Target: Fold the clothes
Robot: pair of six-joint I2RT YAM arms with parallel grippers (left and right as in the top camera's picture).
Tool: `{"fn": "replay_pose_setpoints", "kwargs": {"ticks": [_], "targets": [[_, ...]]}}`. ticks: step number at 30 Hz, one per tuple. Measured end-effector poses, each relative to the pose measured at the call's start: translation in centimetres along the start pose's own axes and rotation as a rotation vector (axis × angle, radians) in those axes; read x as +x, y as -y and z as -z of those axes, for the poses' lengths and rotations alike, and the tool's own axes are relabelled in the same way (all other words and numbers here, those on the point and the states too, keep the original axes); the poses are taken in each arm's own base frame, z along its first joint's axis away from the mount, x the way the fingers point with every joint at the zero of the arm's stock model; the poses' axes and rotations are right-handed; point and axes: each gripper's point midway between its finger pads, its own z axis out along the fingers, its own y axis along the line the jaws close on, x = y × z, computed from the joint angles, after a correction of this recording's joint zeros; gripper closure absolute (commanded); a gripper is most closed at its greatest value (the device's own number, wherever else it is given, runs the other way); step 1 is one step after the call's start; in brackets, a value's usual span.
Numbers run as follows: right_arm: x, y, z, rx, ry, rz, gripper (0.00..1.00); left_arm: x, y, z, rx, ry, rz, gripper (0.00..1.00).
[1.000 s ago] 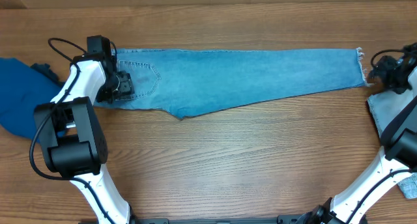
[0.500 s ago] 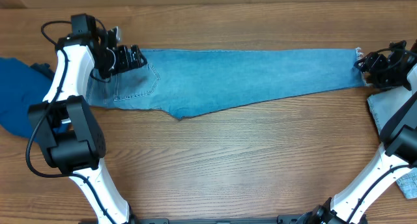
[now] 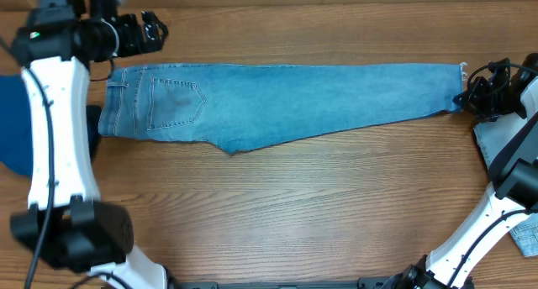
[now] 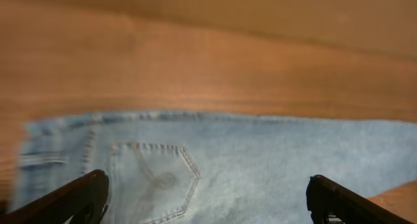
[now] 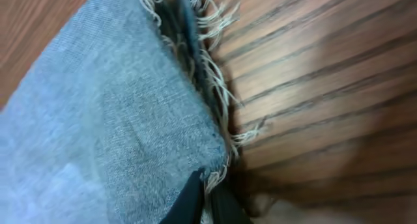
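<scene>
Light blue jeans (image 3: pixel 286 104) lie flat across the table, folded lengthwise, waist and back pocket (image 3: pixel 175 102) at the left, frayed hem (image 3: pixel 458 87) at the right. My left gripper (image 3: pixel 145 30) hangs open above the wood behind the waist end, holding nothing. In the left wrist view its fingers (image 4: pixel 81 195) stand wide apart over the jeans (image 4: pixel 247 172). My right gripper (image 3: pixel 467 98) is shut on the hem's lower corner. In the right wrist view its dark fingertips (image 5: pixel 207 201) pinch the frayed edge of the jeans (image 5: pixel 104 133).
A dark blue garment (image 3: pixel 15 112) lies at the table's left edge, partly behind the left arm. Pale grey-blue cloth (image 3: pixel 496 142) sits at the right edge under the right arm, with another scrap (image 3: pixel 527 236) lower down.
My left gripper has let go of the waist, opened wide and lifted away to the back left. My right gripper has moved onto the hem corner and shut on it.
</scene>
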Motion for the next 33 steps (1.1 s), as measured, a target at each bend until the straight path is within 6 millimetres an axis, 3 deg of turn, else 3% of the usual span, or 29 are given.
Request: {"fn": "replay_pose_setpoints", "kwargs": {"ticks": [1, 3, 6, 9, 10, 12, 14, 21, 23, 26, 33], "targets": [[-0.4, -0.3, 0.5, -0.004, 0.004, 0.000, 0.96, -0.8, 0.6, 2.2, -0.020, 0.045, -0.019, 0.00], [-1.8, -1.0, 1.9, -0.008, 0.034, 0.015, 0.96, -0.8, 0.9, 3.7, -0.041, 0.061, -0.024, 0.00], [-3.2, -2.7, 3.8, -0.042, 0.081, 0.043, 0.96, 0.4, 0.5, 3.6, -0.061, 0.012, -0.003, 0.00], [-3.5, -3.4, 4.8, -0.055, 0.098, 0.053, 0.96, 0.5, 0.4, 3.6, -0.066, 0.011, -0.003, 0.00], [-3.3, -3.4, 4.8, -0.054, 0.094, 0.051, 0.76, 0.5, 0.4, 3.6, -0.067, 0.009, -0.002, 0.00], [-2.9, -2.8, 4.8, -0.018, 0.075, 0.038, 0.24, 0.6, 0.3, 3.6, -0.068, 0.005, -0.001, 0.00], [-2.8, -1.6, 4.9, 0.046, 0.074, 0.028, 0.15, 0.6, 0.3, 3.6, -0.070, 0.005, -0.001, 0.00], [-3.7, 0.3, 5.3, 0.104, 0.107, 0.065, 0.21, 0.7, 0.3, 3.6, -0.070, 0.002, 0.001, 0.00], [-4.2, 0.4, 3.9, 0.067, 0.110, 0.087, 0.22, 0.9, 0.3, 3.6, -0.071, -0.007, 0.004, 0.00], [-3.3, 1.1, 0.9, 0.010, 0.066, 0.077, 0.23, 1.7, 0.3, 3.7, -0.072, -0.038, 0.016, 0.00], [-3.0, 0.1, 0.4, -0.076, 0.047, 0.113, 0.25, 1.8, 0.2, 3.7, -0.073, -0.043, 0.018, 0.00]]}}
